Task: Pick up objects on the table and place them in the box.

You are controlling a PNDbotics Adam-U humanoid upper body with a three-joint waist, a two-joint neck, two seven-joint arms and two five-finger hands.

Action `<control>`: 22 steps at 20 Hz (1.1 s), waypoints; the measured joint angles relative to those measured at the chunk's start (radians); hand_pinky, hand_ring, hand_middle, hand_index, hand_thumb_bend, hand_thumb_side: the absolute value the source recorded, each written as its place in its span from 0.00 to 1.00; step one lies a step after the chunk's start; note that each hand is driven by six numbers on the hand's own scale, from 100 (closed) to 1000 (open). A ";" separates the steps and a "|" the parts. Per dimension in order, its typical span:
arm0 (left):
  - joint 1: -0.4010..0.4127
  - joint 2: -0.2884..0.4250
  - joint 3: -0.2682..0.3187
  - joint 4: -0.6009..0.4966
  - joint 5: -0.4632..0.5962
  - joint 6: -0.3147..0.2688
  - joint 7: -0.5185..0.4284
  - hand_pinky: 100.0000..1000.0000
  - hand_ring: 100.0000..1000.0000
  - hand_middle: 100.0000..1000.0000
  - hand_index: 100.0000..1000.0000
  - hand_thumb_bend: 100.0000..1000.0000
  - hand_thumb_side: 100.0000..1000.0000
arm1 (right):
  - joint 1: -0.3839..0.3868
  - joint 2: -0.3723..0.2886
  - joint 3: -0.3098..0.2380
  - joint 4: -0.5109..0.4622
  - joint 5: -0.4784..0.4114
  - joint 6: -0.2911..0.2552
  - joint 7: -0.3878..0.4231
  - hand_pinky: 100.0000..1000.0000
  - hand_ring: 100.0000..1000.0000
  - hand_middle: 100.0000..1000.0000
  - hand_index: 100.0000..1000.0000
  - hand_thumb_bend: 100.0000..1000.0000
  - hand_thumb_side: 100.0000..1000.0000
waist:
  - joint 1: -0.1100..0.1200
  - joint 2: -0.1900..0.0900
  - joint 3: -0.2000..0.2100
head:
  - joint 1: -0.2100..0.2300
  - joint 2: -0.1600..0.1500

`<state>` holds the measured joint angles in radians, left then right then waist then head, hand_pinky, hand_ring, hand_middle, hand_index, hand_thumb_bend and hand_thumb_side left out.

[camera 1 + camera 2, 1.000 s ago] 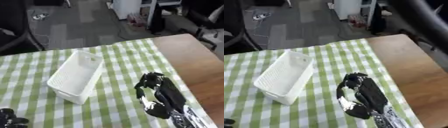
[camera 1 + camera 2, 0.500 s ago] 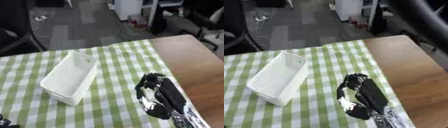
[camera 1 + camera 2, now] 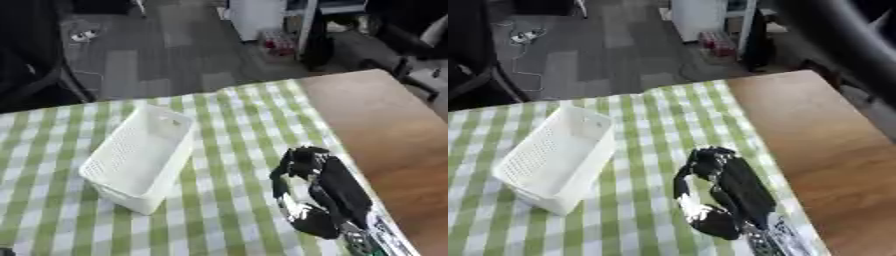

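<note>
Left eye view shows a white plastic box [image 3: 140, 157], long and rectangular, with finely perforated walls and a slot handle at its far end. It lies askew on a green-and-white checked tablecloth [image 3: 227, 115], open side up, and nothing can be seen inside it. To the right of the cloth, bare brown wood of the table [image 3: 385, 120] runs to the far edge, smooth and matte.

The right hand [image 3: 306, 185] comes in from the near right corner, glossy black with pale silvery patches, resting over the cloth just right of the box and apart from it. Its fingers curl inward toward the thumb, forming a rounded loop; whether anything sits inside that curl cannot be told. Beyond the table lies grey carpeted floor [image 3: 149, 55] with dark chair bases.
</note>
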<state>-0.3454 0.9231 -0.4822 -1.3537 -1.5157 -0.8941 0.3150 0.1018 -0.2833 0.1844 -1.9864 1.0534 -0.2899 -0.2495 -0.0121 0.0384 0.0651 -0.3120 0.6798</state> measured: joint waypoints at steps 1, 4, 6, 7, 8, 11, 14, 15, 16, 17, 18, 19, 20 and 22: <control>0.004 0.004 -0.005 -0.011 0.021 0.000 -0.002 0.00 0.00 0.00 0.16 0.00 0.47 | 0.000 0.000 0.000 0.000 0.000 0.001 0.000 0.45 0.32 0.39 0.51 0.00 1.00 | 0.000 0.000 0.001 | 0.000 0.000; 0.021 0.017 -0.013 -0.047 0.092 -0.002 -0.035 0.00 0.00 0.00 0.16 0.00 0.47 | 0.004 0.000 0.000 0.000 0.002 0.004 0.000 0.45 0.32 0.39 0.51 0.00 1.00 | -0.002 0.001 0.005 | -0.001 0.000; 0.022 0.026 -0.014 -0.073 0.146 -0.004 -0.074 0.00 0.00 0.00 0.16 0.00 0.47 | 0.004 0.000 0.000 0.000 0.003 0.004 0.000 0.45 0.32 0.39 0.51 0.00 1.00 | -0.005 0.002 0.006 | -0.001 0.000; 0.022 0.029 -0.014 -0.085 0.176 -0.006 -0.095 0.00 0.00 0.00 0.16 0.00 0.47 | 0.004 0.000 0.000 0.000 0.003 0.004 0.000 0.45 0.32 0.39 0.51 0.00 1.00 | -0.005 0.003 0.007 | -0.002 -0.001; 0.023 0.033 -0.014 -0.098 0.202 -0.007 -0.117 0.00 0.00 0.00 0.16 0.00 0.47 | 0.004 0.000 0.000 0.000 0.003 0.005 0.000 0.45 0.32 0.39 0.51 0.00 1.00 | -0.006 0.004 0.008 | -0.004 -0.001; 0.026 0.040 -0.010 -0.131 0.282 -0.011 -0.186 0.00 0.00 0.00 0.15 0.00 0.48 | 0.005 0.000 0.000 0.000 0.003 0.006 -0.002 0.45 0.32 0.39 0.51 0.00 1.00 | -0.006 0.004 0.011 | -0.005 -0.007; 0.026 0.054 0.002 -0.156 0.361 -0.012 -0.254 0.00 0.00 0.00 0.15 0.00 0.48 | 0.005 0.000 0.000 0.000 0.003 0.008 -0.003 0.45 0.32 0.39 0.51 0.00 1.00 | -0.006 0.004 0.011 | -0.006 -0.009; 0.026 0.057 0.006 -0.162 0.386 -0.012 -0.276 0.00 0.00 0.00 0.15 0.00 0.48 | 0.005 0.000 0.000 0.000 0.003 0.009 -0.003 0.45 0.32 0.39 0.51 0.00 1.00 | -0.006 0.004 0.011 | -0.006 -0.010; 0.026 0.061 0.010 -0.169 0.413 -0.012 -0.298 0.00 0.00 0.00 0.15 0.00 0.48 | 0.005 0.000 0.000 0.000 0.003 0.009 -0.003 0.45 0.32 0.39 0.51 0.00 1.00 | -0.006 0.004 0.011 | -0.006 -0.010; 0.026 0.062 0.015 -0.175 0.438 -0.012 -0.318 0.00 0.00 0.00 0.15 0.00 0.48 | 0.005 0.000 0.000 0.000 0.003 0.010 -0.002 0.45 0.32 0.39 0.51 0.00 1.00 | -0.006 0.004 0.011 | -0.006 -0.010; 0.026 0.063 0.019 -0.182 0.463 -0.012 -0.339 0.00 0.00 0.00 0.15 0.00 0.48 | 0.005 0.000 0.000 0.000 0.003 0.011 -0.002 0.45 0.32 0.39 0.51 0.00 1.00 | -0.006 0.004 0.012 | -0.006 -0.010; 0.025 0.067 0.023 -0.189 0.488 -0.012 -0.358 0.00 0.00 0.00 0.15 0.00 0.48 | 0.005 0.000 0.000 0.000 0.003 0.011 -0.001 0.45 0.32 0.39 0.51 0.00 1.00 | -0.006 0.004 0.012 | -0.006 -0.010; 0.024 0.071 0.028 -0.196 0.512 -0.012 -0.378 0.00 0.00 0.00 0.15 0.00 0.48 | 0.006 0.000 0.000 0.000 0.004 0.012 -0.001 0.45 0.32 0.39 0.51 0.00 1.00 | -0.006 0.004 0.013 | -0.006 -0.010; 0.021 0.080 0.038 -0.209 0.562 -0.012 -0.414 0.00 0.00 0.00 0.15 0.00 0.47 | 0.010 0.001 0.000 0.000 0.004 0.013 0.000 0.45 0.32 0.39 0.51 0.00 1.00 | -0.006 0.004 0.015 | -0.006 -0.012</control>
<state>-0.3249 1.0032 -0.4441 -1.5622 -0.9542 -0.9062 -0.0988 0.1120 -0.2826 0.1844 -1.9864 1.0573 -0.2774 -0.2498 -0.0178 0.0425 0.0797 -0.3181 0.6674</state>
